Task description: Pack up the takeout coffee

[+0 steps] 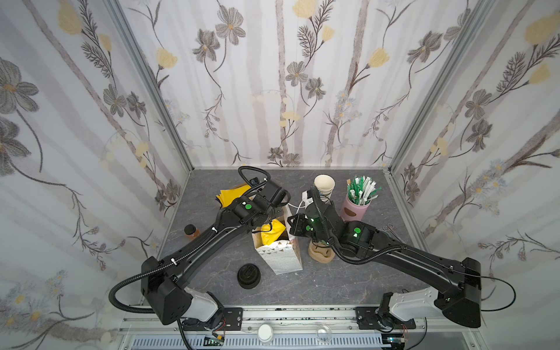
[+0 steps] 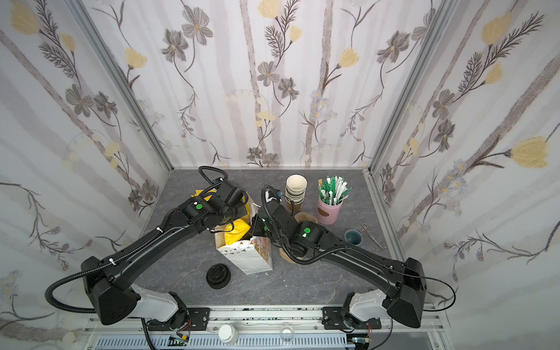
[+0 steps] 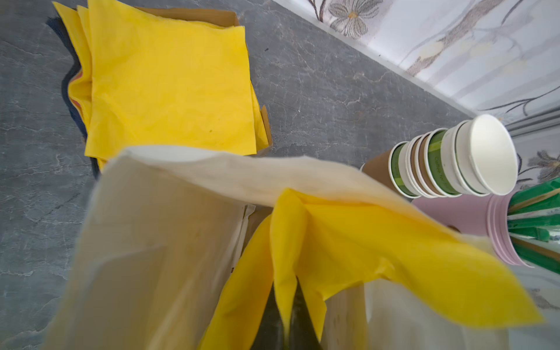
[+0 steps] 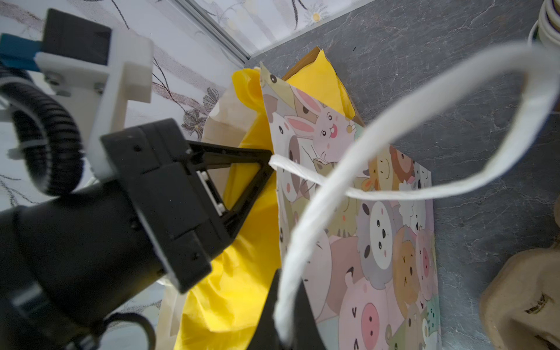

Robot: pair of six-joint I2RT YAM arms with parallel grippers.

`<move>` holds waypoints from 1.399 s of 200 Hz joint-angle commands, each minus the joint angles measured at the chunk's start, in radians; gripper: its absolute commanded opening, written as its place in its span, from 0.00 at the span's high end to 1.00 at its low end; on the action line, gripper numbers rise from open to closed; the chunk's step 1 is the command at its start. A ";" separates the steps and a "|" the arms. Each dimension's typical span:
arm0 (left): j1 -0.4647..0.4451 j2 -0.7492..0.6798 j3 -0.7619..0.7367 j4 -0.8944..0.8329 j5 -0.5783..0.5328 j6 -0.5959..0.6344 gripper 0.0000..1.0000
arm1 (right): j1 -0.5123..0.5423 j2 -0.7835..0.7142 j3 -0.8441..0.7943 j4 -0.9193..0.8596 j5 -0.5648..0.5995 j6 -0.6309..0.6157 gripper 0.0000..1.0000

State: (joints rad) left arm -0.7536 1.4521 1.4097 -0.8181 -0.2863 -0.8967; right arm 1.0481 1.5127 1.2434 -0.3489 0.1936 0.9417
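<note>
The takeout coffee is hidden from every view. A paper bag (image 1: 281,257) (image 2: 250,256) printed with cartoon animals (image 4: 378,242) stands open mid-table. My left gripper (image 3: 286,328) reaches into its mouth from above and is shut on a yellow napkin (image 3: 363,242) (image 1: 274,231) that drapes inside the bag. The right wrist view shows those fingertips (image 4: 268,162) at the bag's rim. My right gripper (image 4: 285,333) is at the bag's right edge, shut on the bag's white twisted handle (image 4: 454,100).
A stack of yellow napkins (image 1: 230,194) lies behind the bag. Lidless cups (image 1: 323,185) and a pink holder of green-and-white packets (image 1: 354,209) stand at the back right. Black lids (image 1: 249,275) sit front left, a beige cup carrier (image 1: 321,256) to the right, scissors (image 1: 391,231) far right.
</note>
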 commanded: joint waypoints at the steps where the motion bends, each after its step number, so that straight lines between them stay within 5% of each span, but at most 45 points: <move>1: 0.000 0.028 0.013 -0.010 0.029 0.049 0.97 | 0.002 0.003 0.010 0.048 0.016 0.011 1.00; 57: 0.026 0.044 -0.006 -0.005 -0.002 0.027 0.97 | 0.003 -0.005 0.000 0.029 0.038 0.041 1.00; 94: 0.027 0.027 0.000 0.021 0.008 0.003 0.56 | 0.003 0.006 -0.005 0.031 0.026 0.049 1.00; 202: 0.026 -0.159 0.053 0.109 0.032 -0.032 0.23 | 0.003 0.024 -0.019 -0.007 0.063 0.091 0.97; 232: 0.043 -0.252 0.083 0.153 -0.132 0.092 0.12 | 0.001 0.020 -0.001 -0.022 0.067 0.088 0.71; 280: 0.227 -0.355 0.063 0.226 -0.285 0.242 0.08 | 0.003 -0.024 0.067 -0.100 0.102 0.048 0.17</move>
State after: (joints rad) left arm -0.5835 1.1351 1.4918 -0.6544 -0.4221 -0.7422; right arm 1.0515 1.5177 1.2736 -0.4068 0.2501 1.0107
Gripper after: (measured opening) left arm 0.912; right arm 0.776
